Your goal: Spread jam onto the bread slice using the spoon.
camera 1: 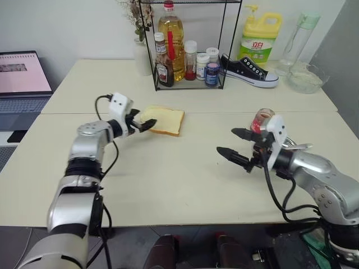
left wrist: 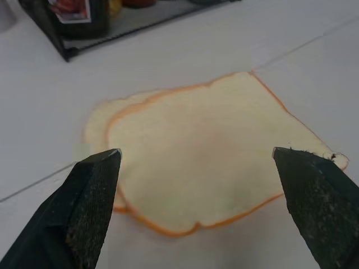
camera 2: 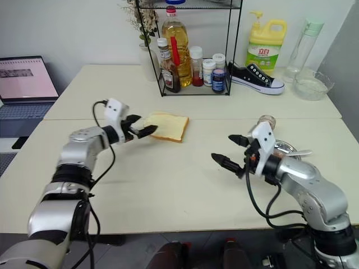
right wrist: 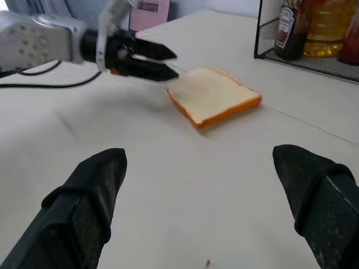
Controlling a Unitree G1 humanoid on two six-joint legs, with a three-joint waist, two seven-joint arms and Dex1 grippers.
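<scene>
The bread slice (camera 1: 168, 119) lies flat at the table's middle, stacked on a second like slice whose edge (left wrist: 98, 120) sticks out beneath it. My left gripper (camera 1: 143, 124) is open at the slice's near-left corner, and its fingers (left wrist: 92, 190) straddle the slice just above it. My right gripper (camera 1: 233, 143) hangs open and empty over bare table to the right, pointing toward the bread (right wrist: 216, 95). Behind that gripper stands the small jam jar (camera 1: 262, 117). The spoon's silver handle (camera 1: 300, 147) pokes out from a steel plate (camera 2: 282, 148), and its bowl is hidden.
A black wire rack (camera 1: 188, 84) with oil, sauce and spice bottles stands at the back centre. Right of it lie a sneaker (camera 1: 249, 70), a yellow detergent bottle (camera 1: 259, 36) and a glass bowl (camera 1: 305, 78). An open laptop (camera 1: 22, 78) sits far left.
</scene>
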